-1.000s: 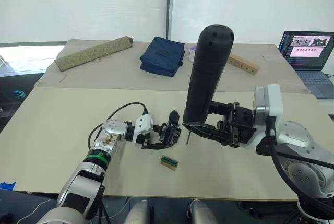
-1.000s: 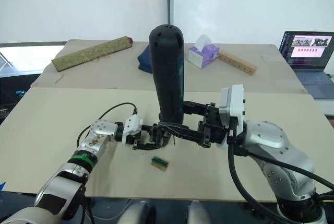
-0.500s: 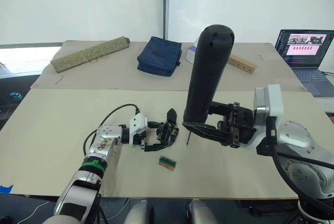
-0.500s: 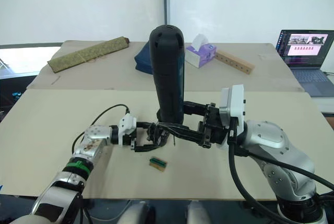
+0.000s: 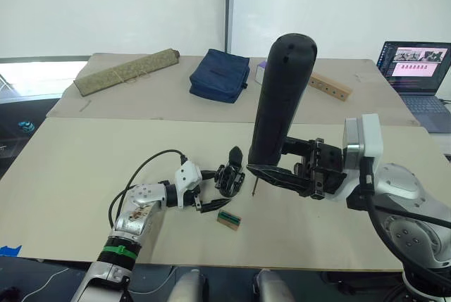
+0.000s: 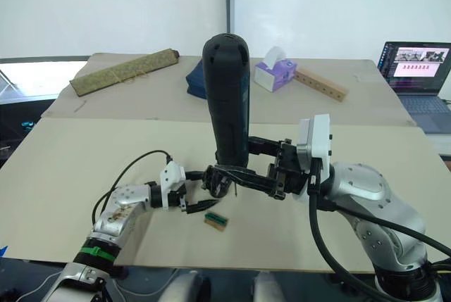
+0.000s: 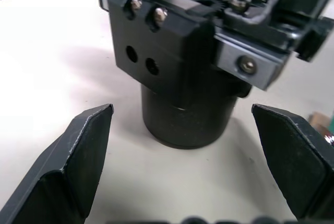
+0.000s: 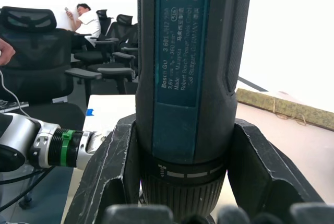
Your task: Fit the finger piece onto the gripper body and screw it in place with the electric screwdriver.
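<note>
Our left fingers (image 7: 78, 161) stand spread wide, empty, on either side of the gripper body (image 5: 227, 177) at lower centre, the finger piece (image 5: 235, 155) upright on it. Right fingers (image 8: 112, 174) clamp the electric screwdriver (image 5: 277, 98), bit beside it. We should steady the body first. A green-topped block (image 5: 227, 219) on the worktop (image 5: 84, 168) lies near.

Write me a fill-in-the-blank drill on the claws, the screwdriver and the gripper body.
1. The right claw is shut on the ____.
2. The left claw is ____, with the gripper body between its fingers, untouched.
3. The screwdriver stands nearly ____, bit pointing down.
4. A small green-topped block lies on the ____.

Missing: screwdriver; open; upright; table
</note>
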